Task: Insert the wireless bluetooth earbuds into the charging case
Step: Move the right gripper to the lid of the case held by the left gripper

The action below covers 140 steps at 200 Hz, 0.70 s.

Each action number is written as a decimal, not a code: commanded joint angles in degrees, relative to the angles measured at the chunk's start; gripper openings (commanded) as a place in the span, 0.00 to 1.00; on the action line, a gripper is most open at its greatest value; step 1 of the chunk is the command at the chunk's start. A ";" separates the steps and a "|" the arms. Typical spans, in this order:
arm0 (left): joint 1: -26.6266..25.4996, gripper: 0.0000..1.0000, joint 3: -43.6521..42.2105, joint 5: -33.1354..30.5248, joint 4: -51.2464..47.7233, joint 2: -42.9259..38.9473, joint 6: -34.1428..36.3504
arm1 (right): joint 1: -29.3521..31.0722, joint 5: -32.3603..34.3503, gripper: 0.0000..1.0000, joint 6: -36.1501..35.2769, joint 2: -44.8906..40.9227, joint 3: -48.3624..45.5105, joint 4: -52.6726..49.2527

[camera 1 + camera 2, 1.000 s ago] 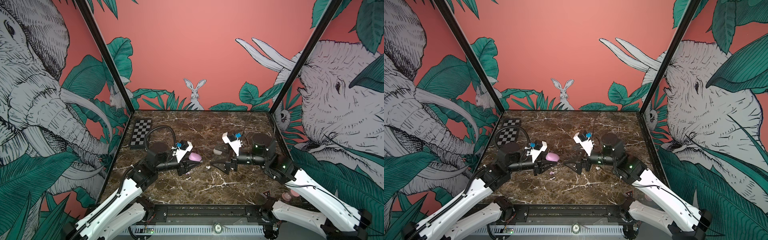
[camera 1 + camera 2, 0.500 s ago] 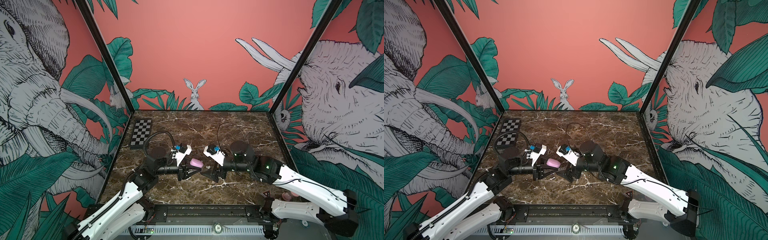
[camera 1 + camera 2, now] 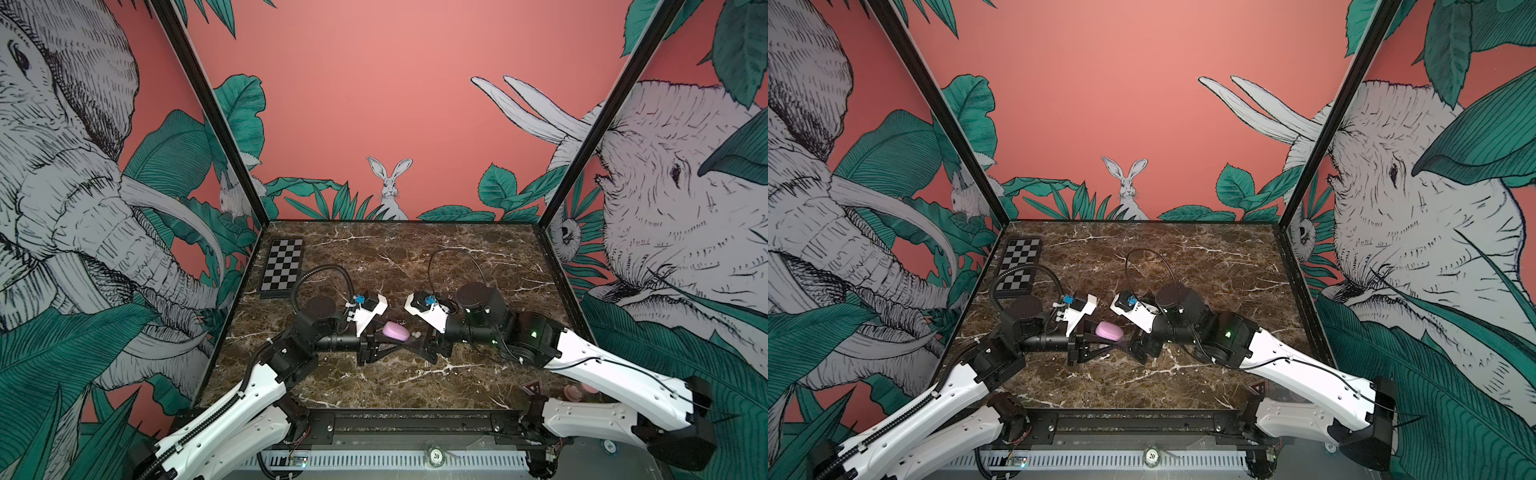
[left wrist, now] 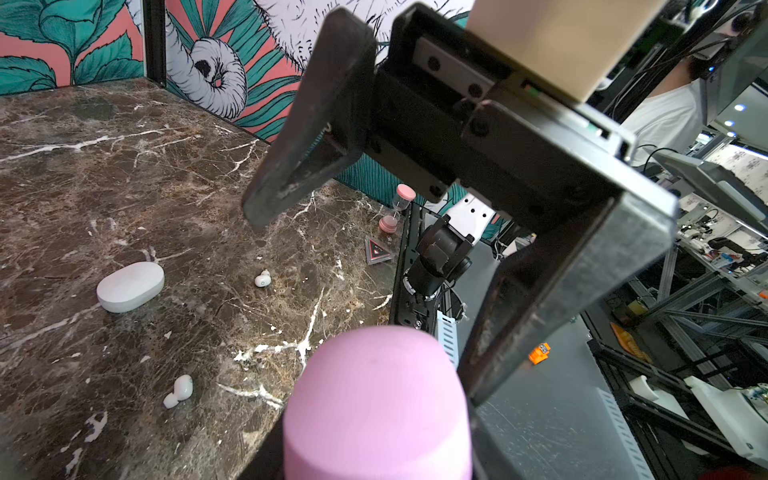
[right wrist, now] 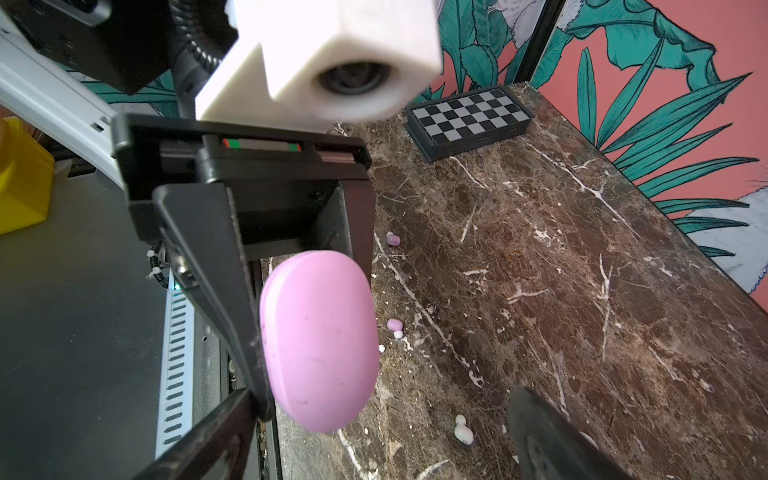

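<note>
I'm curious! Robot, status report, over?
Left tool shut on closed lilac pill-shaped plastic case. Right tool open. Two tiny lilac plastic earbuds loose on marble table. Nothing blocking.

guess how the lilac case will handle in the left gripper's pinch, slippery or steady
The lilac case looks smooth and pebble-rounded, so it may well slip or swivel in the left gripper, whose fingers look flat. It shows no dent under the pinch, so it is probably stiff. It is small beside the gripper, so likely light.

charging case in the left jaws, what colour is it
The charging case is lilac-pink, clearest in the right wrist view.
</note>
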 commanded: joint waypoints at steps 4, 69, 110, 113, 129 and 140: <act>-1.40 0.00 0.17 2.21 -1.67 -0.45 2.13 | -0.18 4.37 0.92 -0.55 0.69 2.52 2.20; -2.82 0.00 0.52 1.03 -4.07 -0.66 4.59 | -0.23 4.95 0.89 -1.33 0.87 4.19 0.72; -3.03 0.00 0.74 0.77 -4.49 -0.57 5.11 | -0.20 3.55 0.88 -2.09 -0.11 3.45 1.14; -3.04 0.00 0.76 0.74 -4.49 -0.64 5.12 | -0.24 3.36 0.88 -2.18 -0.21 3.33 1.18; -3.04 0.00 0.78 0.56 -4.67 -0.65 5.30 | -0.20 2.79 0.88 -2.37 -0.90 2.92 1.64; -3.14 0.00 0.70 0.54 -4.76 -0.65 5.30 | -0.21 0.99 0.87 -2.59 -1.63 2.44 2.12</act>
